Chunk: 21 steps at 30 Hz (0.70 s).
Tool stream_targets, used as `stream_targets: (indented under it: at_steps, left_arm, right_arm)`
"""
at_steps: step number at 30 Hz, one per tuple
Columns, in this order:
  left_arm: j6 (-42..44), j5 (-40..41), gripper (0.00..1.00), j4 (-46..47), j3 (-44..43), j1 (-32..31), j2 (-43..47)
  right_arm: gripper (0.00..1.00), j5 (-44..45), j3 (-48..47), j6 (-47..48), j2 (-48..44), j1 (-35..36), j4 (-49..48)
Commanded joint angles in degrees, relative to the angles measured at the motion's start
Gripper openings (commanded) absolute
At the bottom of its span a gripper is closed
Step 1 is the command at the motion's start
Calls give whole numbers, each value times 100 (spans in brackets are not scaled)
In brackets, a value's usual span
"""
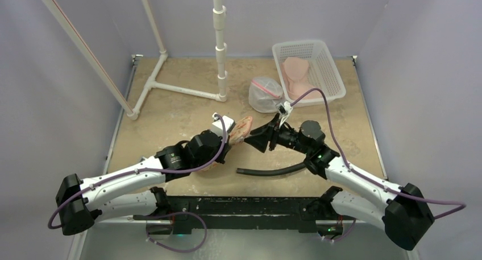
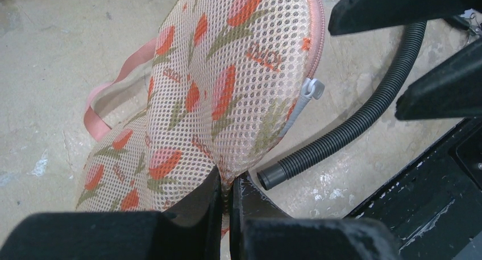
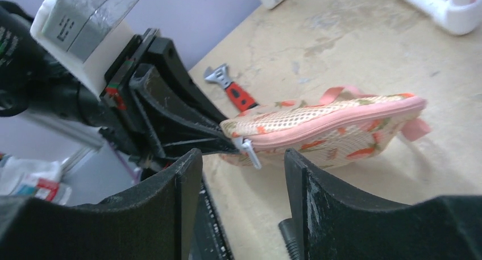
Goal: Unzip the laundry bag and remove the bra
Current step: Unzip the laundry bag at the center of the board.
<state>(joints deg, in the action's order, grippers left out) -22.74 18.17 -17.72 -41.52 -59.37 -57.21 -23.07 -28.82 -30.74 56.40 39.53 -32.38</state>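
1. Laundry bag point(image 2: 216, 89): held up off the surface point(image 1: 187, 106) between the two arms, left jaws clamped together on its edge seam.
2. Right jaws: apart, facing the zip pull point(image 3: 250, 153), not gripping.
3. Handling, as judged: light, floppy mesh that sags. Take the small, likely slippery pull.

The laundry bag point(image 2: 227, 72) is cream net with red and orange tulips and green leaves. Its zipper edge and strap point(image 2: 120, 72) are pink, and the zipper pull point(image 2: 310, 90) is pale grey. The ribbed hose point(image 2: 352, 120) is dark grey. The table point(image 1: 170, 118) is sandy brown with pale smudges. The basket point(image 1: 299, 44) is white. The wrench point(image 3: 230, 88) has a red handle. The pipe frame point(image 1: 219, 44) is white.
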Motion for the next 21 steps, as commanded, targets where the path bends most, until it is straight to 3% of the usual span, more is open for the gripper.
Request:
stream_targets:
  at_steps: [1,21]
  left_arm:
    - [130,23,0,176,3,12,150]
    - [125,-1,0,216,-15,8,246]
  right_arm:
    - [59,-1045,135,-624,188,-102,-727]
    - [49,-839,404,-1359,720,-152,-1648]
